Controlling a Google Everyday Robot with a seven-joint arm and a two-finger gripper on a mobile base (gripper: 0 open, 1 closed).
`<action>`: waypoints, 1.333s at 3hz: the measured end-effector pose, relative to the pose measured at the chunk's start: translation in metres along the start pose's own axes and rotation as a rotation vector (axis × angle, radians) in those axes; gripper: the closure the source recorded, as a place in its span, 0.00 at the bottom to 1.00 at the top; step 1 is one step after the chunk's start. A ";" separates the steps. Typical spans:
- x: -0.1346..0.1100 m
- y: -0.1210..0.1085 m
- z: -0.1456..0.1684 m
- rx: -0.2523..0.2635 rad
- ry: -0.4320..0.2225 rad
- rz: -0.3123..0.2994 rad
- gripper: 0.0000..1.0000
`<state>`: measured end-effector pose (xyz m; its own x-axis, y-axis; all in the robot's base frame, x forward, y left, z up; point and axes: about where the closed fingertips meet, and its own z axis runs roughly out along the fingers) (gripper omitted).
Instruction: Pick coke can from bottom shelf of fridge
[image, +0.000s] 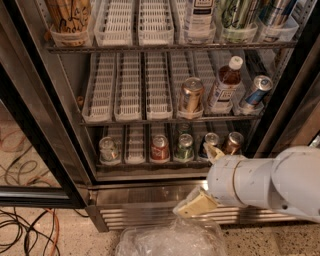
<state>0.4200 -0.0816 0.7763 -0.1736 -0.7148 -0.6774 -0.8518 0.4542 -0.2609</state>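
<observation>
The coke can (160, 148), red with a silver top, stands upright in a lane of the bottom shelf (150, 164) of the open fridge (75, 100). A silver can (108, 149) stands to its left. A green can (185, 147), a dark blue can (210, 144) and a copper can (233, 142) stand to its right. My gripper (198, 178) is in front of the fridge's lower right, below and to the right of the coke can and apart from it. Its beige fingers (196, 204) are spread open and hold nothing.
The middle shelf holds a gold can (191, 95), a brown bottle (225, 85) and a blue can (257, 90). A crumpled clear plastic bag (170, 240) lies on the floor below the steel base grille (135, 216). Cables (30, 235) lie at lower left, by the black door frame (30, 150).
</observation>
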 end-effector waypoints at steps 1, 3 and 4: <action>-0.022 -0.016 -0.001 0.072 -0.059 0.059 0.00; -0.022 -0.009 0.015 0.088 -0.113 0.126 0.00; -0.023 -0.005 0.032 0.131 -0.176 0.229 0.00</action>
<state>0.4444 -0.0506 0.7713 -0.2555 -0.4879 -0.8347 -0.7274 0.6657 -0.1665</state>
